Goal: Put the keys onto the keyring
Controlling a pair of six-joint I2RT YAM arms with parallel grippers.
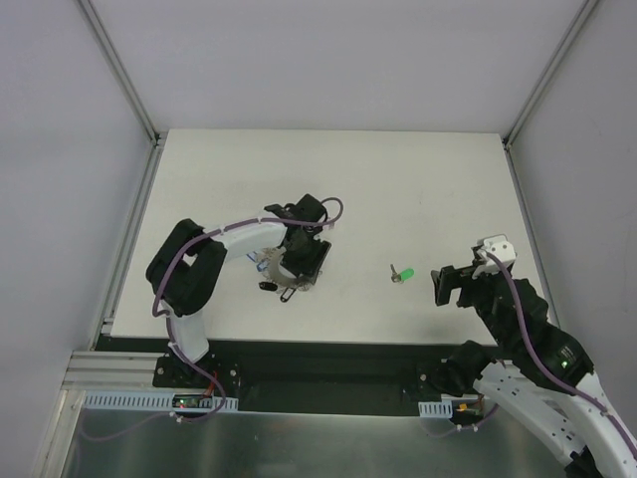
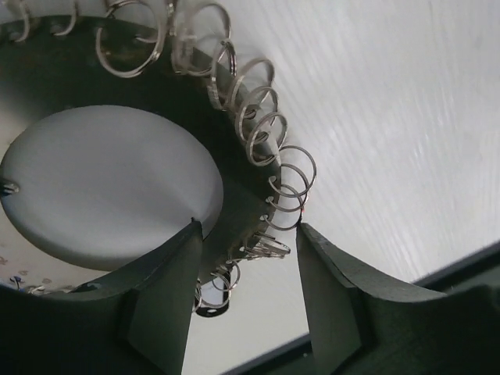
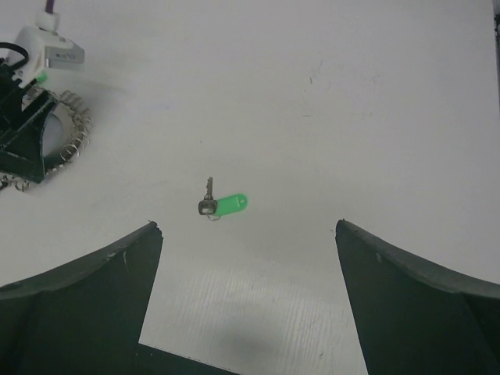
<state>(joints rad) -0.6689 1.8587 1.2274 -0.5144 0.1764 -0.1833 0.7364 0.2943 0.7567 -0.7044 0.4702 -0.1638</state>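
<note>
The keyring (image 2: pixel 234 180) is a dark flat ring fringed with small split rings. My left gripper (image 2: pixel 246 230) is part open over its band, one finger in the hole and the other against the outer split rings. In the top view the left gripper (image 1: pixel 299 267) covers most of the keyring (image 1: pixel 286 284). A black-headed key (image 1: pixel 269 286) and a blue one (image 1: pixel 261 262) hang from its edge. A key with a bright green head (image 3: pixel 223 206) lies alone on the table (image 1: pixel 401 274). My right gripper (image 3: pixel 246 226) is open and empty, just short of that key, to its right in the top view (image 1: pixel 443 284).
The white table (image 1: pixel 328 179) is walled by grey panels at the back and sides. Its dark front edge (image 1: pixel 328 349) runs along the arm bases. The right wrist view shows the left gripper (image 3: pixel 23 133) and keyring (image 3: pixel 66 129) at far left.
</note>
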